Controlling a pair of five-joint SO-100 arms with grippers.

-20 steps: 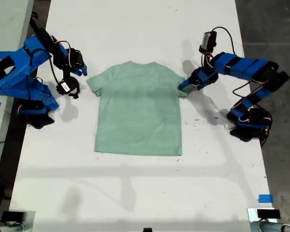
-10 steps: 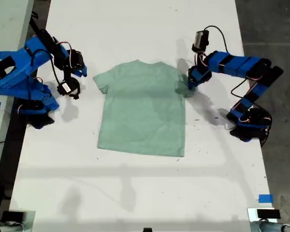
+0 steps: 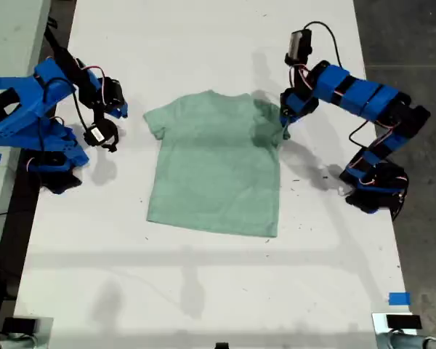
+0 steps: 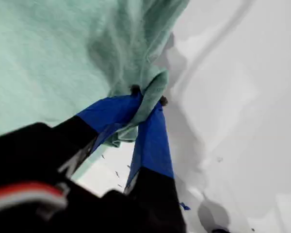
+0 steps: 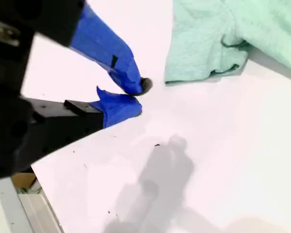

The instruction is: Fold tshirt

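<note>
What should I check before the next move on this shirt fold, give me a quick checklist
1. My first gripper holds cloth: ok, jaws pinch a bunched sleeve of the tshirt, at the exterior view's right.
2. Sleeve lifted off the table: ok, it is raised and pulled inward.
3. My second gripper free: ok, nearly shut on nothing, apart from the other sleeve.
4. Shirt body flat: mostly ok, wrinkled near the held sleeve.
5. Landing area on the shirt bare: ok.
6. Grip depth enough to survive the fold: cannot tell.
</note>
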